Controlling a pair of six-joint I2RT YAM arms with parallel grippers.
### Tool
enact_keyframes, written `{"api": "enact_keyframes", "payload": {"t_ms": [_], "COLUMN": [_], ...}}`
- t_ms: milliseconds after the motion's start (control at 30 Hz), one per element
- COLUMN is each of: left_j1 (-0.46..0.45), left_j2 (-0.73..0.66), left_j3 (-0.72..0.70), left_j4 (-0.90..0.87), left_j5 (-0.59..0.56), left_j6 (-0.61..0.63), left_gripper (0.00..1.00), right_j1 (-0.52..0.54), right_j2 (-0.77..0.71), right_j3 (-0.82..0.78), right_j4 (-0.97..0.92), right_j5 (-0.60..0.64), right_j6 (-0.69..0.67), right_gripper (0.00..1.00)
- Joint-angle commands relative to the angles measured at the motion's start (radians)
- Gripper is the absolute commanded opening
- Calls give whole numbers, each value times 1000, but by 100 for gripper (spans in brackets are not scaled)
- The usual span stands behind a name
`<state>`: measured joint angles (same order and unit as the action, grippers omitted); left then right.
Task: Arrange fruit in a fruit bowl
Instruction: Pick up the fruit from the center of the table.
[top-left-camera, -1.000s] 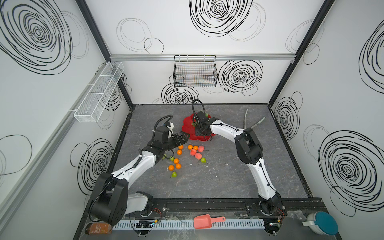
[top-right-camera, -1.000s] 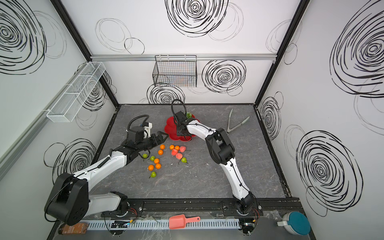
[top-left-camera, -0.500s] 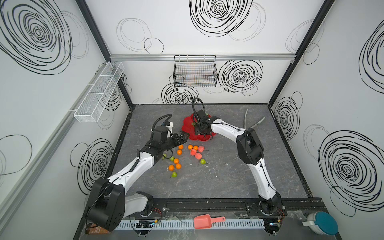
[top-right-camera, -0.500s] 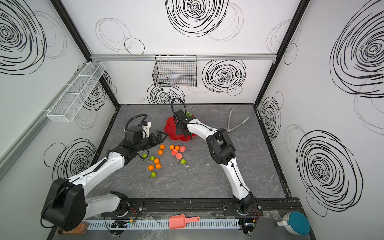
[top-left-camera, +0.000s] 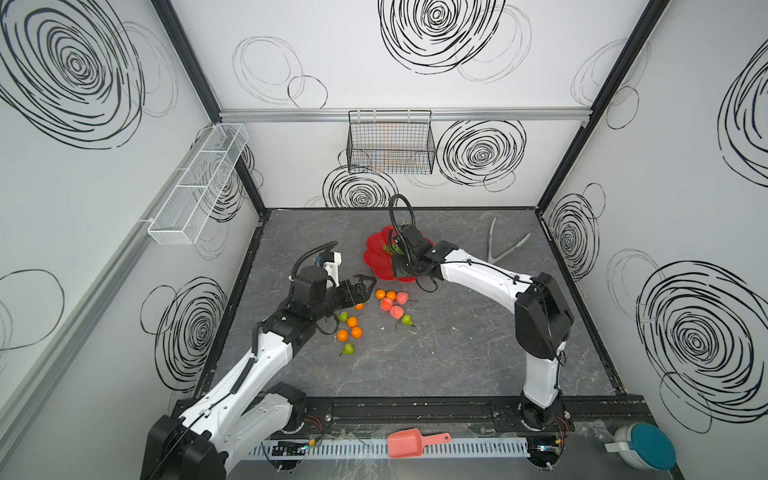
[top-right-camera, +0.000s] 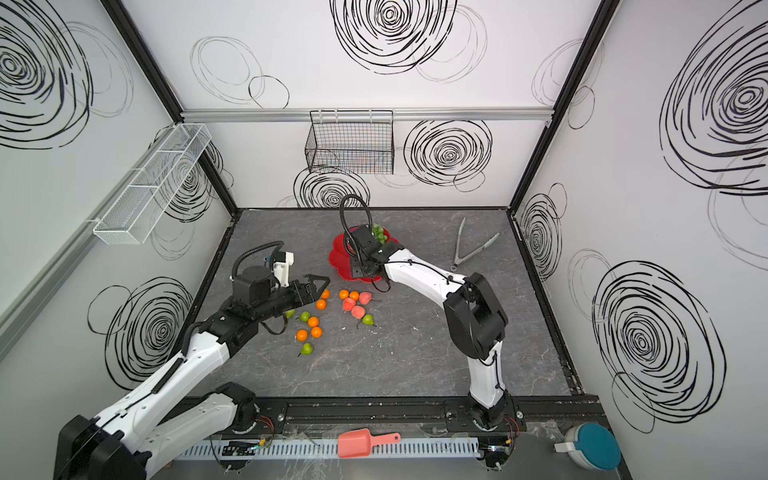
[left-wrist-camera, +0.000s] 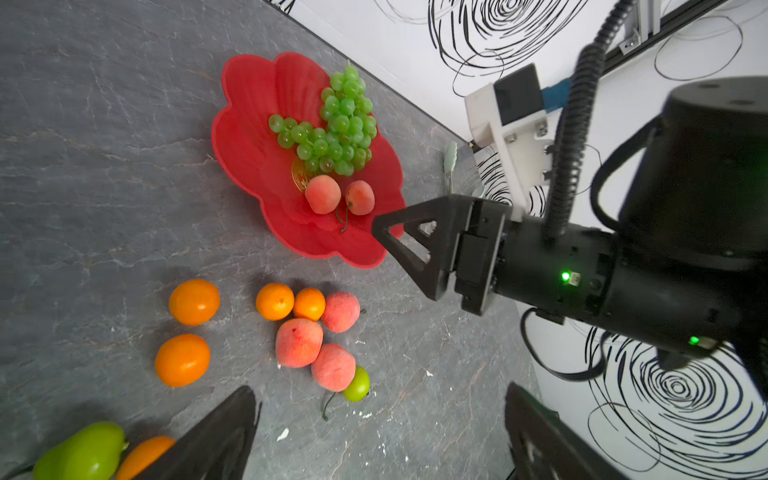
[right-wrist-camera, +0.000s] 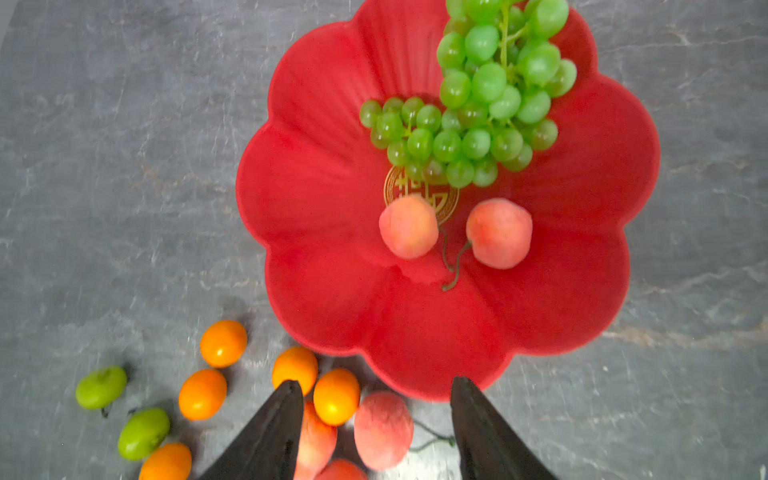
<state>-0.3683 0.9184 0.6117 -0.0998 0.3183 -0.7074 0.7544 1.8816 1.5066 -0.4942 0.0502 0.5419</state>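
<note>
The red fruit bowl (top-left-camera: 376, 259) (right-wrist-camera: 316, 187) holds a bunch of green grapes (right-wrist-camera: 478, 108) (left-wrist-camera: 336, 124) and two peaches (right-wrist-camera: 408, 226) (right-wrist-camera: 498, 232). My right gripper (right-wrist-camera: 374, 382) (top-left-camera: 400, 270) hangs open over the bowl's near rim with nothing between its fingers. On the table in front of the bowl lie loose tangerines (top-left-camera: 380, 294) (top-left-camera: 352, 321), three peaches (top-left-camera: 396, 311) and green pears (top-left-camera: 406, 320) (top-left-camera: 348, 349). My left gripper (left-wrist-camera: 379, 388) (top-left-camera: 363, 286) is open and empty, raised above the left part of this loose fruit.
Metal tongs (top-left-camera: 498, 249) lie at the back right of the table. A black wire basket (top-left-camera: 390, 145) hangs on the back wall and a white mesh shelf (top-left-camera: 199, 183) on the left wall. A pink scoop (top-left-camera: 415, 442) lies beyond the front rail.
The right gripper has drawn back from the bowl's middle toward its near rim. The left gripper has shifted a little to the left, away from the bowl.
</note>
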Motion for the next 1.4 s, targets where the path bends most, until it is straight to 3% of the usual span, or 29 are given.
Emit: {"api": "enact_keyframes", "payload": {"t_ms": [0,300,533,1367], "left_j1": [-31,-133,-174,-28], "left_j2": [-66,-177,-188,-181], "left_j3": [-61,-199,-246,-262], "left_j4": [-29,21,51,18], "left_j5": [-37,-72,-90,-28], "left_j6": [-7,-94,-136,-99], "left_gripper": [96,96,96,96], "right_j1": [32,125,132,145], "right_j2": [-71,-126,-76,65], "right_j3": [-103,-266,-275,-203], "right_j4": [62,106,101,81], "right_j5": [14,-3,-39,-83], "right_j6": [7,9,-3,-42], "right_gripper": [61,61,67,68]}}
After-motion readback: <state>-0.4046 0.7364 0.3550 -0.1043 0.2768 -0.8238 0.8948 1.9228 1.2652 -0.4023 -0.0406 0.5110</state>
